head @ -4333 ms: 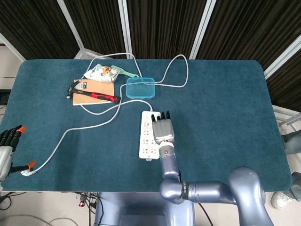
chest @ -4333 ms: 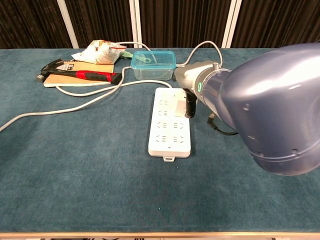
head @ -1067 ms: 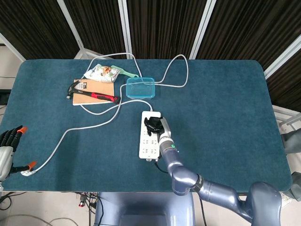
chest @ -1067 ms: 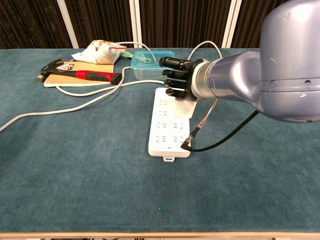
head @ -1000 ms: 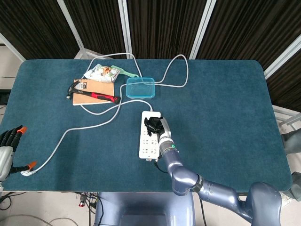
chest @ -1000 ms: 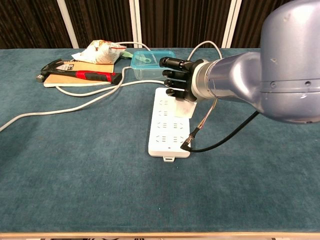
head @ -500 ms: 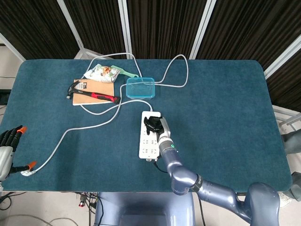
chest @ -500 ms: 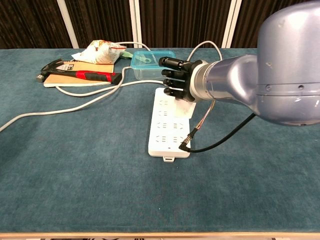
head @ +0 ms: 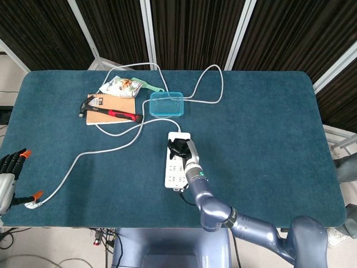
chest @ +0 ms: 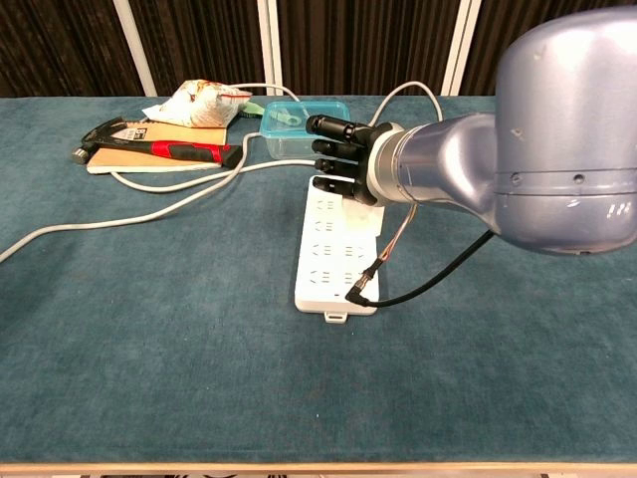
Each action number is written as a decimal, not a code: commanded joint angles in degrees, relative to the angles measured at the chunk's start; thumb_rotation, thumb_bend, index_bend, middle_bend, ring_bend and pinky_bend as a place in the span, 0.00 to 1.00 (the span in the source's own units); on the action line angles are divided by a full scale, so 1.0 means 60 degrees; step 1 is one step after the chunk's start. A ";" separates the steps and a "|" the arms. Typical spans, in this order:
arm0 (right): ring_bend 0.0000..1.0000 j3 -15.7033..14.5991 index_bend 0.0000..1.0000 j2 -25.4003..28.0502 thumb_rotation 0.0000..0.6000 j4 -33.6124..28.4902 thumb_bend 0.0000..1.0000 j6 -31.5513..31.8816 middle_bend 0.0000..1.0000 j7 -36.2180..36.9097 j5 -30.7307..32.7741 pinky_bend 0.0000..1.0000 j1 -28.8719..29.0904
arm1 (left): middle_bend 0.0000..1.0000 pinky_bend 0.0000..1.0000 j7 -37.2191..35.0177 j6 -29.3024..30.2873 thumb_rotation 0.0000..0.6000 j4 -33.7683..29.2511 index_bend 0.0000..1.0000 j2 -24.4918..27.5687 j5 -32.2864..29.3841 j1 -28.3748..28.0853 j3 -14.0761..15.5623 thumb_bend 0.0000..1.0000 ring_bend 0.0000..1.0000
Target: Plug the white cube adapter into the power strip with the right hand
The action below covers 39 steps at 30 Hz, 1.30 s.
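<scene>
The right hand point(chest: 343, 159) hangs over the far end of the white rectangular power strip point(chest: 336, 261), its grey forearm reaching in low from the near side of the strip and staying to the right of its sockets. In the chest view the black fingers point(chest: 333, 127) lie stacked one above another, stretched out level and pointing away to the left of the strip; nothing shows between them, so the hand looks empty with its fingers apart. In the head view the same hand point(head: 179, 148) covers the strip's far sockets point(head: 177, 167). The white cube adapter cannot be made out in either view; whether it sits under the hand on the strip I cannot tell.

The left hand point(head: 10, 170) rests well to the left of the strip at the table's near edge, dark fingers with orange tips spread, holding nothing.

Beyond the strip's far end stands a clear blue plastic box point(chest: 305, 127); a red-handled hammer point(chest: 149, 146) lies on a brown board to the far left of the strip
</scene>
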 commanded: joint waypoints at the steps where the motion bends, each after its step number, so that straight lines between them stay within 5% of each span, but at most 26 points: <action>1: 0.81 0.0016 0.99 0.0043 1.00 -0.0054 0.59 0.0015 0.89 -0.0029 -0.0031 0.74 -0.0016 | 0.00 0.00 0.0003 0.0003 1.00 0.0002 0.00 -0.0002 0.0006 -0.0001 0.0001 0.00 0.00; 9: 0.81 0.0000 0.98 0.0407 1.00 -0.0667 0.59 0.0139 0.89 -0.0318 -0.0215 0.74 -0.0088 | 0.00 0.00 0.0054 0.0023 1.00 -0.0006 0.00 -0.0014 0.0004 0.0006 0.0001 0.00 0.00; 14: 0.71 -0.0110 0.87 0.1088 1.00 -0.1471 0.59 0.0069 0.86 -0.0942 -0.0659 0.57 -0.0093 | 0.00 0.00 0.0089 0.0050 1.00 -0.0007 0.00 -0.0024 0.0004 0.0016 0.0000 0.00 0.00; 21: 0.36 -0.0676 0.50 0.2959 1.00 -0.3094 0.58 -0.0036 0.52 -0.2426 -0.2194 0.30 -0.0400 | 0.00 0.00 0.0211 0.0089 1.00 -0.0008 0.00 -0.0059 -0.0003 0.0032 0.0001 0.00 0.00; 27: 0.02 -0.2257 0.02 0.5308 1.00 -0.4512 0.40 0.0317 0.09 -0.4650 -0.3785 0.05 -0.1134 | 0.00 0.00 0.0369 0.0146 1.00 -0.0015 0.00 -0.0100 -0.0022 0.0061 0.0001 0.00 0.00; 33: 0.00 -0.4520 0.00 0.7763 1.00 -0.5563 0.34 0.2145 0.00 -0.6606 -0.6521 0.00 -0.2867 | 0.00 0.00 0.0691 0.0265 1.00 0.0025 0.00 -0.0178 0.0002 0.0098 0.0007 0.00 0.00; 39: 0.00 -0.6191 0.00 0.8956 1.00 -0.5142 0.32 0.3983 0.00 -0.5975 -0.9217 0.00 -0.4916 | 0.00 0.00 0.1056 0.0404 1.00 0.0101 0.00 -0.0251 0.0013 0.0148 0.0006 0.00 0.00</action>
